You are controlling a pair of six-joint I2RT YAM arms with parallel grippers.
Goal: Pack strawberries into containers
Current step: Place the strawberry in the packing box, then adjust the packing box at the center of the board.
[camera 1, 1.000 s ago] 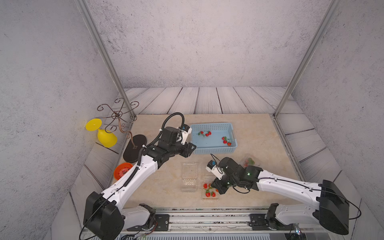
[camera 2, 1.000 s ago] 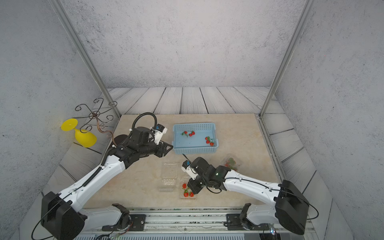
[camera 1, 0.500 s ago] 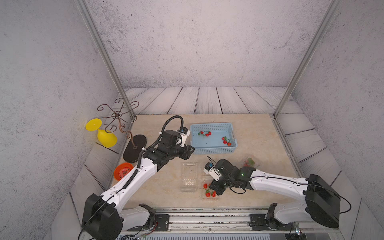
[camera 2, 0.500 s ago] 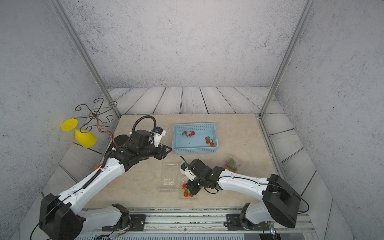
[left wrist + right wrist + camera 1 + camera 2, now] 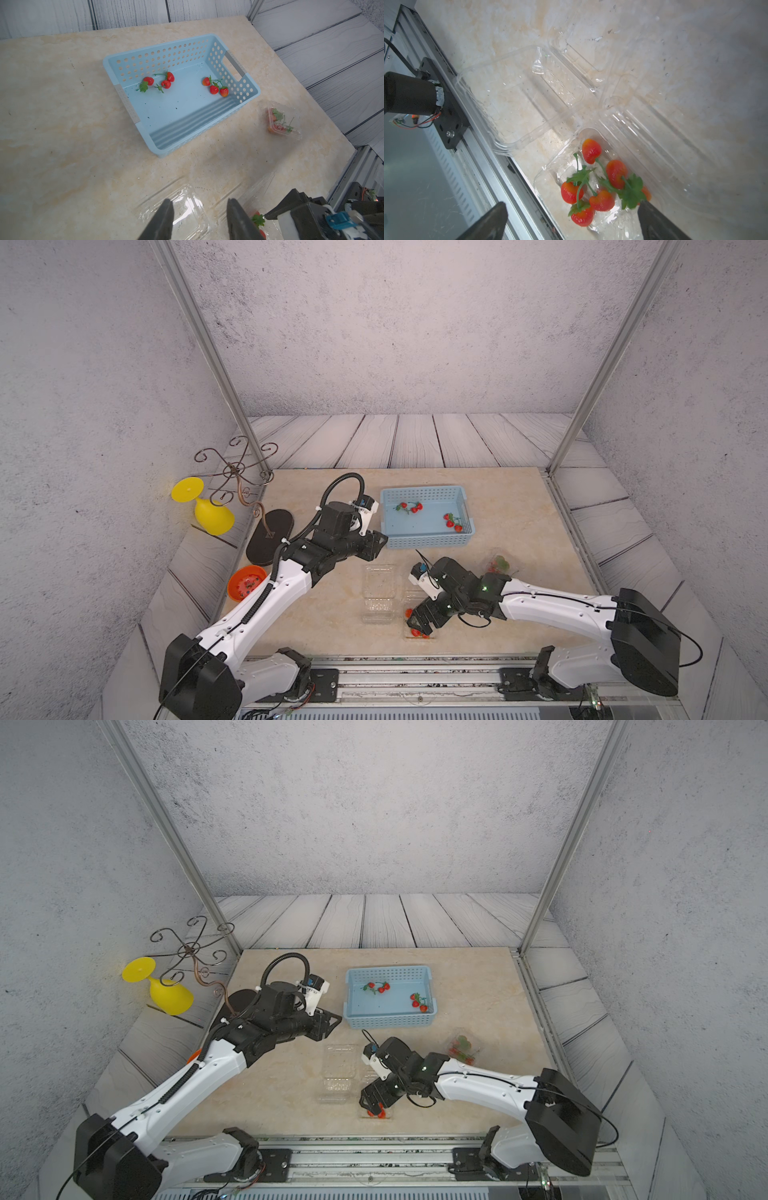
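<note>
Right wrist view gives you the clearest look: the right gripper (image 5: 573, 204) has its jaws spread wide, one on each side of a cluster of strawberries (image 5: 601, 199) lying in an open clear container (image 5: 542, 172). You cannot tell from here whether the fingertips touch the plastic. In both top views that container sits at the front edge of the bench (image 5: 316, 614), right of the middle, with the gripper (image 5: 419, 620) low over it. Just beside it, toward the left, you have a second open container (image 5: 378, 593) lying flat. A third one (image 5: 498, 564), lid down with berries inside, rests nearer the bench's right edge.

Your left gripper (image 5: 199, 202) hangs above the bench, near the blue basket's (image 5: 158, 52) front left corner, jaws partly apart and gripping nothing. The basket stands toward the back of the bench, and two groups of three strawberries (image 5: 166, 80) lie on its floor, well apart.
</note>
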